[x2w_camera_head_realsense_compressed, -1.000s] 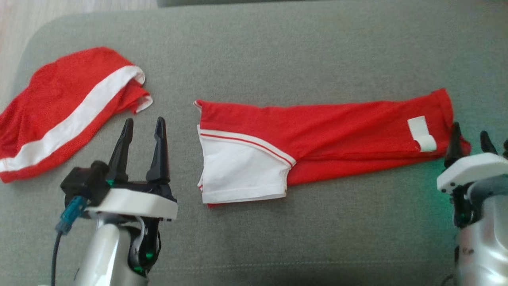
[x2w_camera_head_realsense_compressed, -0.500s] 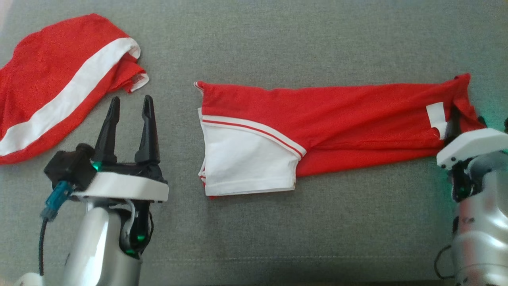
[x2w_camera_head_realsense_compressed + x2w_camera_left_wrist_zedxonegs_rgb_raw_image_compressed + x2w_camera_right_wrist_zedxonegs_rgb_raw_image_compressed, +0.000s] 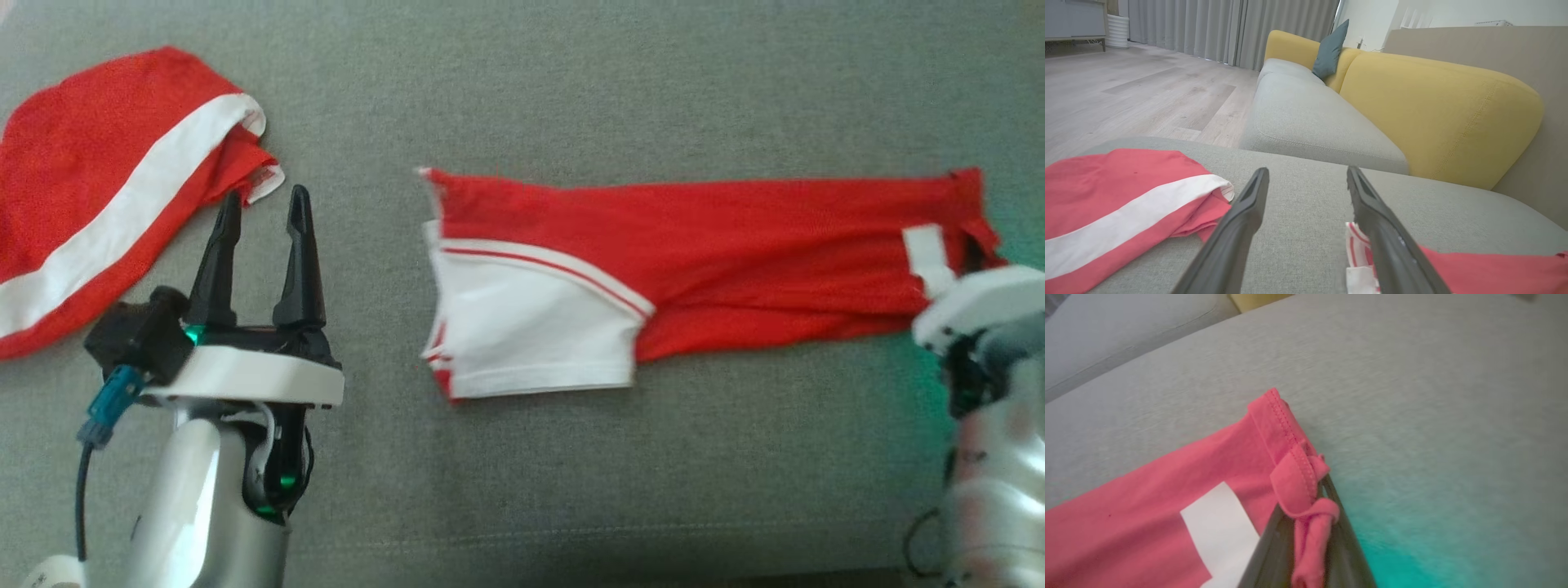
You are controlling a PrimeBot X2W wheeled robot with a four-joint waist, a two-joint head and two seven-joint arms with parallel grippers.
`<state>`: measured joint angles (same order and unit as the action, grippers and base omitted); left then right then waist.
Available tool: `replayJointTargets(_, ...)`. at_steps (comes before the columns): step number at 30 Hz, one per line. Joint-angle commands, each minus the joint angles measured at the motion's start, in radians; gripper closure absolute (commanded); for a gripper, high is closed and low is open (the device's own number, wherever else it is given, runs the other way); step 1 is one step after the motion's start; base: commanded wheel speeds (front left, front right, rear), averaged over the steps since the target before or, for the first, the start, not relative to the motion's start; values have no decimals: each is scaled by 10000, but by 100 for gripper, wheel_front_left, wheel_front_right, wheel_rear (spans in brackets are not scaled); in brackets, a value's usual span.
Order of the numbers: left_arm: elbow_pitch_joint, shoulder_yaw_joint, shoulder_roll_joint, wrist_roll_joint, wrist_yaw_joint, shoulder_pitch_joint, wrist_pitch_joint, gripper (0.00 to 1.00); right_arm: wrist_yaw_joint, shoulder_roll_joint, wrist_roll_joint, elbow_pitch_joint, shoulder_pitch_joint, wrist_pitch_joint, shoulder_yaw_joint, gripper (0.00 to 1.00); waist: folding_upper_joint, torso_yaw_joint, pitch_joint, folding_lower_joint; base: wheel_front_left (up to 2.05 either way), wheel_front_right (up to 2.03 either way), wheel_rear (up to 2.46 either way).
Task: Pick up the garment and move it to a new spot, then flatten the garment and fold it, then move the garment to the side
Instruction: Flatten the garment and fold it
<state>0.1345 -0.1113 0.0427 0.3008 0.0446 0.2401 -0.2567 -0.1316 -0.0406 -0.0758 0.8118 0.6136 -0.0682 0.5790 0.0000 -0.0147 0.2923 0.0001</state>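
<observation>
The garment, a red strip with a white panel at its left end and a small white patch near its right end, lies folded lengthwise across the grey cushion. My right gripper is at its right end. In the right wrist view that gripper is shut on the bunched red hem, which is pinched between the dark fingers. My left gripper stands open over bare cushion, to the left of the garment's white end. The left wrist view shows its fingers apart with nothing between them, and the garment at the lower right.
A second red cloth with a broad white stripe lies crumpled at the far left, just beyond my left fingertips, its stripe end close by. A yellow sofa back and a grey seat rise beyond the cushion.
My right gripper has closed on the garment's right hem, and the garment has slid a little to the right. The head camera has shifted. The left gripper has stayed open.
</observation>
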Motion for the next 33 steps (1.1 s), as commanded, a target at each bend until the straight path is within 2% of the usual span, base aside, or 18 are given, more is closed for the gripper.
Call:
replayJointTargets(1, -296, 397, 77, 0, 1, 252, -51, 0, 9, -193, -473, -704, -217, -171, 426, 100, 0, -73, -149, -1, 0, 0, 0)
replayJointTargets(6, -299, 377, 77, 32, -14, 173, -51, 0, 9, -311, -2198, -2083, -305, -575, 2259, 100, 0, -110, -369, -1, 0, 0, 0)
replayJointTargets(10, -268, 363, 76, 54, -22, 107, -51, 0, 9, -178, -2716, -2521, -86, -646, 2639, 100, 0, -115, -519, -1, 0, 0, 0)
replayJointTargets(14, -216, 308, 76, 111, -50, -2, -51, 0, 9, -108, -2716, -2431, 26, -630, 2423, 100, 0, -94, -786, -1, 0, 0, 0)
replayJointTargets(18, -154, 313, 76, 134, -75, -141, -51, 0, 9, -101, -2097, -1960, 107, -448, 1694, 100, 0, -65, -1165, -1, 0, 0, 0)
replayJointTargets(24, -109, 358, 76, 233, -167, -542, -51, 0, 9, -99, -782, -1560, 82, -399, 81, 100, 0, -36, -1900, -1, 0, 0, 0)
replayJointTargets(27, -115, 347, 76, 296, -218, -742, -51, 0, 9, -98, 138, -1460, -8, -494, -873, 100, 0, 17, -2219, -1, 0, 0, 0)
replayJointTargets(28, -124, 330, 76, 341, -254, -878, -51, 0, 9, -98, 791, -1436, -112, -568, -1569, 100, 0, 58, -2384, -1, 0, 0, 0)
replayJointTargets(33, -162, 252, 76, 388, -310, -1130, -51, 0, 9, -98, 2684, -1398, -471, -546, -3425, 100, 0, 190, -2631, -1, 0, 0, 0)
